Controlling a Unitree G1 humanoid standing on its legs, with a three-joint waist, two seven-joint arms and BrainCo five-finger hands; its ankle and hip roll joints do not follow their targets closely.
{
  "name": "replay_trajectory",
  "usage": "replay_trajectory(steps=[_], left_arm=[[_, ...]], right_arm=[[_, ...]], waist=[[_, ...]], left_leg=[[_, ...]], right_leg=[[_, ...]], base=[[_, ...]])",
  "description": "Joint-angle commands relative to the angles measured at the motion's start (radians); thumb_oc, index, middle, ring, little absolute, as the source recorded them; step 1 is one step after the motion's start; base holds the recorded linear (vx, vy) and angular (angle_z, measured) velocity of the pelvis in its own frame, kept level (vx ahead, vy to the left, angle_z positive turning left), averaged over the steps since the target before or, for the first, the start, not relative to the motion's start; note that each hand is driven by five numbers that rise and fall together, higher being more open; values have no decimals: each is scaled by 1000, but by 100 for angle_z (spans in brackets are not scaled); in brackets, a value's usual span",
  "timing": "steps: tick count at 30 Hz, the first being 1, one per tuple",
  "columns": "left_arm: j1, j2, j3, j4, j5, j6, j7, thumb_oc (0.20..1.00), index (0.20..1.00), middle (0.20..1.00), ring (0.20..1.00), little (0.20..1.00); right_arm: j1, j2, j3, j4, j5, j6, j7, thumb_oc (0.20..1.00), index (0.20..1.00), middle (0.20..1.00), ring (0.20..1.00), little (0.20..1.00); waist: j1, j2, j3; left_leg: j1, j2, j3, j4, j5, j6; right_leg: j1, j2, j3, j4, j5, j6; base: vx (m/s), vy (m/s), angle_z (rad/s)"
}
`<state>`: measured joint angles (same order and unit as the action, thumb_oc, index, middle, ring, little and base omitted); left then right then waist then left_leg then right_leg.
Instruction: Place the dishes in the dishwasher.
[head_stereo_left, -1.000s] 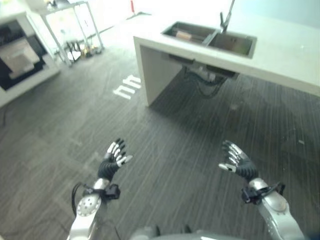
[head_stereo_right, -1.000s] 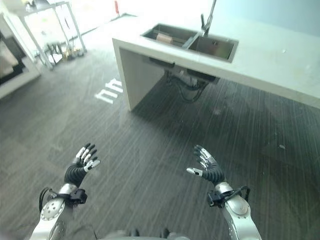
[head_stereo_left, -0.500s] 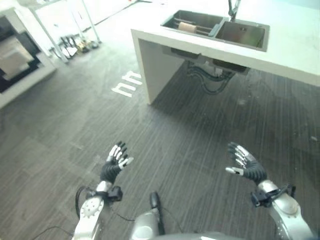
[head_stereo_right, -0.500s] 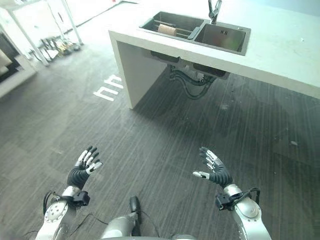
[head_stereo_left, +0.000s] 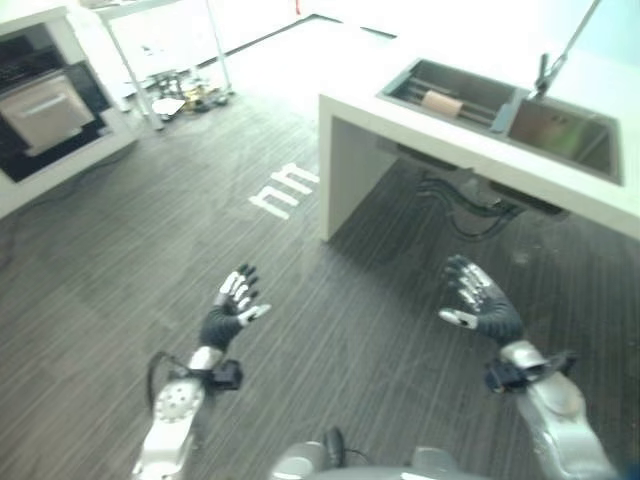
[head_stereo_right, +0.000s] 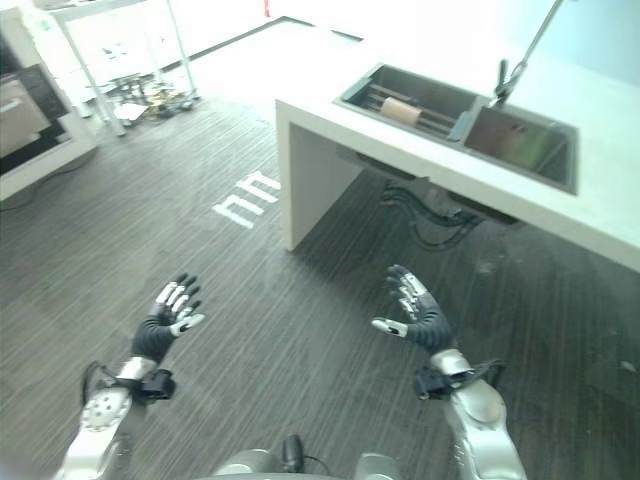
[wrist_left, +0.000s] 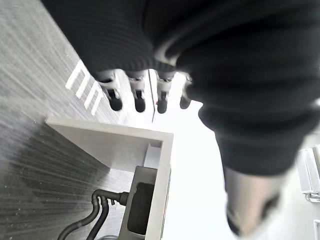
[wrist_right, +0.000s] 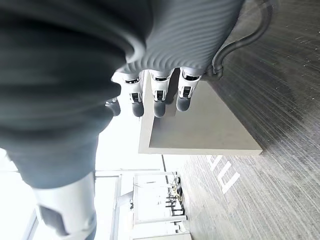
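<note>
I see my left robot hand (head_stereo_left: 232, 308) at lower left of the frame over the dark floor (head_stereo_left: 120, 260), fingers spread wide and holding nothing. My right robot hand (head_stereo_left: 478, 305) at lower right is likewise spread and empty. At upper right stands the white tabletop (head_stereo_left: 400, 118) with its sink (head_stereo_left: 560, 135); a tan dish (head_stereo_left: 441, 103) lies in the sink's left basin. The dishwasher (head_stereo_left: 45, 112) stands shut at upper left.

Sink (head_stereo_left: 575, 140) in counter (head_stereo_left: 370, 105) ahead-right; dishwasher (head_stereo_left: 45, 110) far left.
</note>
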<state>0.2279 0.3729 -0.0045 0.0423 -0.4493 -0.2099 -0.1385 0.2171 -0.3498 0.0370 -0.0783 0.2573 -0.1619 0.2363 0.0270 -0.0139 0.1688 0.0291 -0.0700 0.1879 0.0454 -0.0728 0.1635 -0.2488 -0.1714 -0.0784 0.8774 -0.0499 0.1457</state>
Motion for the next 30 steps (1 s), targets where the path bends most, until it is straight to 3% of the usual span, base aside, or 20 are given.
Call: replay_trajectory(steps=[1, 2, 3, 8, 10, 13, 17, 19, 22, 23, 26, 29, 30], left_arm=[[-39, 38, 19, -38, 1, -27, -21, 1000, 1000, 1000, 1000, 1000], [-38, 41, 24, -42, -27, -18, -30, 1000, 1000, 1000, 1000, 1000], [-35, 38, 30, -59, -46, -17, -29, 1000, 1000, 1000, 1000, 1000], [-34, 40, 11, -112, -24, -68, -10, 1000, 1000, 1000, 1000, 1000], [-37, 33, 20, -141, -27, -93, 2, 1000, 1000, 1000, 1000, 1000], [-39, 13, 55, -210, -70, -101, 13, 1000, 1000, 1000, 1000, 1000], [-51, 12, 58, -244, -9, -172, 27, 1000, 1000, 1000, 1000, 1000], [-59, 17, 60, -263, -8, -210, 27, 1000, 1000, 1000, 1000, 1000], [-59, 13, 67, -287, -2, -258, 33, 1000, 1000, 1000, 1000, 1000], [-68, 10, 65, -303, 26, -296, 52, 1000, 1000, 1000, 1000, 1000], [-88, 8, 76, -336, 10, -305, 64, 1000, 1000, 1000, 1000, 1000], [-98, 11, 95, -360, -18, -309, 64, 1000, 1000, 1000, 1000, 1000], [-101, 10, 99, -370, -22, -313, 67, 1000, 1000, 1000, 1000, 1000]], right_arm=[[-6, -49, -55, -36, 70, -73, -2, 1000, 1000, 1000, 1000, 1000], [-1, -53, -63, -39, 78, -77, 1, 1000, 1000, 1000, 1000, 1000], [1, -61, -80, -45, 93, -86, 2, 1000, 1000, 1000, 1000, 1000], [-21, -66, -94, -87, 111, -94, -45, 1000, 1000, 1000, 1000, 1000], [-22, -73, -123, -109, 109, -115, -51, 1000, 1000, 1000, 1000, 1000], [-59, -85, -148, -161, 109, -124, -69, 1000, 1000, 1000, 1000, 1000], [-68, -98, -166, -214, 121, -162, -58, 1000, 1000, 1000, 1000, 1000], [-71, -114, -185, -256, 130, -185, -44, 1000, 1000, 1000, 1000, 1000], [-88, -125, -195, -274, 134, -201, -39, 1000, 1000, 1000, 1000, 1000], [-107, -125, -192, -280, 127, -204, -50, 1000, 1000, 1000, 1000, 1000], [-148, -130, -184, -288, 110, -187, -85, 1000, 1000, 1000, 1000, 1000], [-166, -131, -193, -293, 117, -168, -79, 1000, 1000, 1000, 1000, 1000], [-159, -124, -193, -302, 107, -163, -71, 1000, 1000, 1000, 1000, 1000]], waist=[[-41, -9, 3], [-49, -14, 12], [-65, -27, 28], [-98, -35, 48], [-107, -39, 15], [-112, -31, -35], [-119, -22, -47], [-126, -27, -53], [-119, -43, -50], [-105, -56, -39], [-82, -57, -28], [-72, -37, -27], [-65, -24, -29]], left_leg=[[67, 26, -98, -98, 29, -121], [81, 27, -95, -101, 24, -125], [106, 27, -77, -102, 6, -136], [201, 25, -69, -126, -62, -138], [216, 34, -57, -112, -84, -146], [246, 82, -31, -57, -107, -189], [197, 134, -37, 70, -37, -231], [140, 164, -45, 260, 47, -263], [53, 154, -56, 479, 75, -267], [-32, 155, -60, 555, 66, -249], [-83, 156, -43, 461, 16, -219], [-35, 157, -38, 219, 28, -227], [-32, 152, -65, 86, 40, -239]], right_leg=[[136, 67, -106, -411, 49, 0], [139, 67, -116, -469, 54, 4], [139, 59, -126, -609, 84, 16], [58, 4, -146, -745, 211, 45], [114, 13, -149, -823, 185, 40], [182, 47, -153, -858, 143, 1], [210, 85, -131, -847, 97, -41], [238, 107, -109, -843, 61, -78], [264, 111, -89, -843, 43, -107], [283, 109, -73, -839, 34, -115], [305, 117, -58, -842, 18, -105], [327, 127, -43, -848, -2, -85], [342, 132, -28, -859, -10, -73]], base=[[260, -120, 3], [303, -154, 10], [293, -149, 11], [353, -185, 24], [482, -421, 55], [449, -505, 57], [192, -328, -48], [156, -339, -53], [102, -219, -34], [91, -125, -14], [123, -15, -8], [195, 141, -14], [216, 162, -14]])
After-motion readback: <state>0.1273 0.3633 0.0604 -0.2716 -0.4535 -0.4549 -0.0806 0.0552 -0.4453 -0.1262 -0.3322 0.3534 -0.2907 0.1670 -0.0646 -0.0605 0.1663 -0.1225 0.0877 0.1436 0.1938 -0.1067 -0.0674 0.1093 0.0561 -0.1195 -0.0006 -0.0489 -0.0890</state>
